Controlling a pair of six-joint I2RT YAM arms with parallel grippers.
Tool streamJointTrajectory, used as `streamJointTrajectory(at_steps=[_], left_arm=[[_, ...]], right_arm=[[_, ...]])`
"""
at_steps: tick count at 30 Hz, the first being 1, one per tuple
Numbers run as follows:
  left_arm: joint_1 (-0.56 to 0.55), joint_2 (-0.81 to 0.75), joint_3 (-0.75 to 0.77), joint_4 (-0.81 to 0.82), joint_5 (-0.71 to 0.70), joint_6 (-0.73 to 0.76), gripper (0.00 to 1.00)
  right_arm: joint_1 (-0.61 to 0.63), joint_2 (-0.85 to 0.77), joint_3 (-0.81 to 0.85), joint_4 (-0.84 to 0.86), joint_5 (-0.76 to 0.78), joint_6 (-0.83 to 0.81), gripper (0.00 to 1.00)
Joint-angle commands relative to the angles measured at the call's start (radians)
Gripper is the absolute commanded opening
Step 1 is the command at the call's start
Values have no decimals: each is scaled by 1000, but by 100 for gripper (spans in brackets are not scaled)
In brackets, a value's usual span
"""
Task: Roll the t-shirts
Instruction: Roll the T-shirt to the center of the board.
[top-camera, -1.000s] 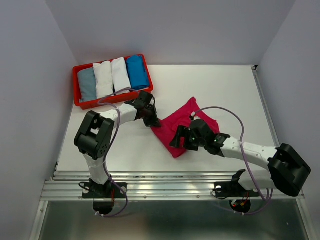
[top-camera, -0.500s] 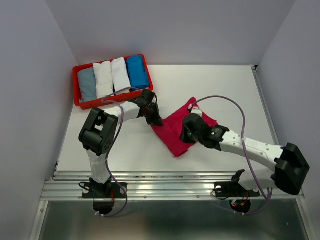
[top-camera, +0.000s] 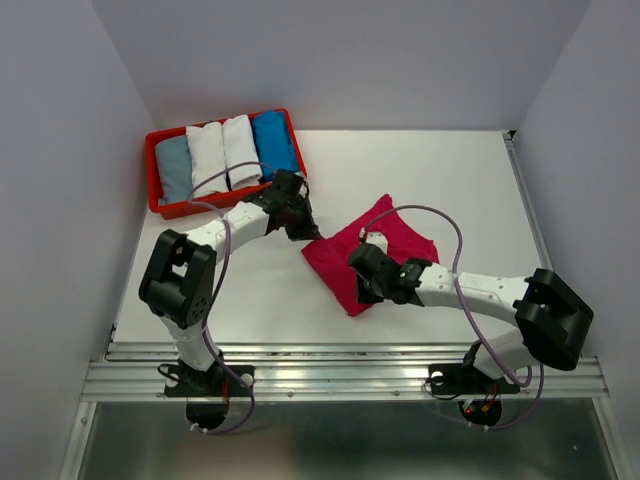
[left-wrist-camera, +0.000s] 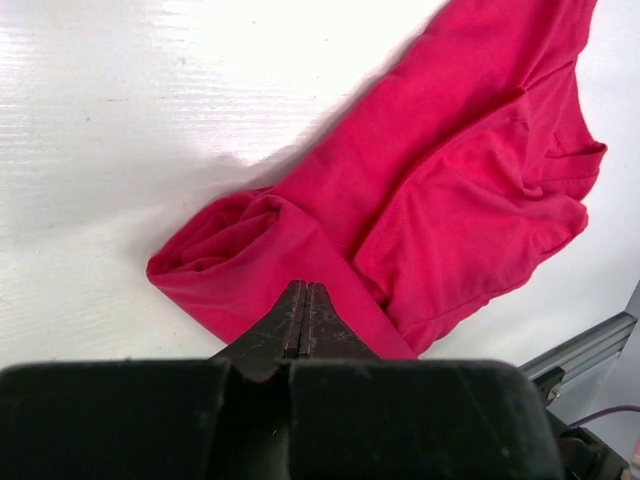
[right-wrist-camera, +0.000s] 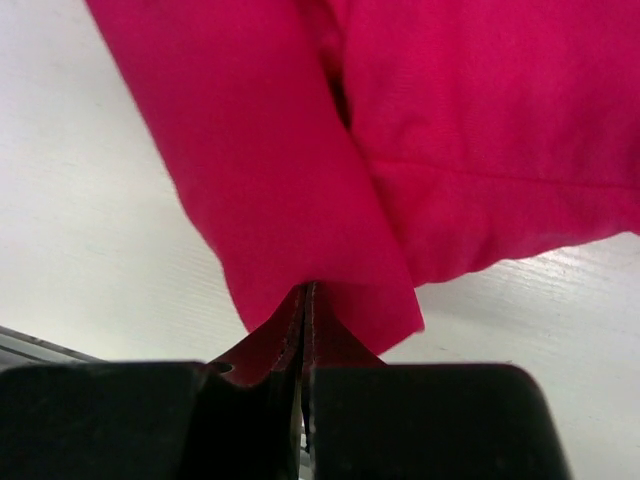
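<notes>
Left gripper (left-wrist-camera: 303, 300): jaws pressed together, tips closed on nothing, just above the pink t-shirt (left-wrist-camera: 430, 190). In the overhead view the left gripper (top-camera: 303, 232) sits at the shirt's left corner.

Right gripper (right-wrist-camera: 305, 295): jaws together too, with a hem of the pink t-shirt (right-wrist-camera: 480, 120) pinched between the tips. From overhead, the right gripper (top-camera: 363, 288) sits on the near part of the cloth, close to its near corner.

Pink t-shirt (top-camera: 400, 235): count one. It lies flattened on the white table (top-camera: 450, 170), near the middle, as a rough four-cornered patch set diagonally. Its long axis runs from near-left to far-right, one corner pointing toward the arm bases. The left wrist view shows a loose fold bunched at the left end. We cannot tell which end is the collar.

Rolled shirts: count four, side by side in one red tray (top-camera: 152, 175) at the far left of the table, well apart from the pink one. Left to right: one grey-blue t-shirt (top-camera: 174, 167), two white t-shirts (top-camera: 207, 157) (top-camera: 241, 148), one blue t-shirt (top-camera: 273, 143). Each roll's long axis runs near to far, parallel to its neighbours, leaning slightly left at the far end.

Grippers: two. Trays: one.
</notes>
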Motion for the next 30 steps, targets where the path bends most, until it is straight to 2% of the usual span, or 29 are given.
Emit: streamJointTrajectory(at_steps=[1,7,22,25,30], left_arm=[[-2,3,-61,3,0,1,0],[-2,92,-83,72,34,-6,0],[4,215,46,62,10,10,0],[6,199,57,48,0,16,0],[6,78,89,-13,-46,34,0]], right_arm=[[3,6,-50,38,18,42,1],[21,29,-121,85,21,82,1],[58,15,-170,93,78,75,1],[67,-22,-131,50,106,58,1],[76,-109,-51,-22,156,0,3]])
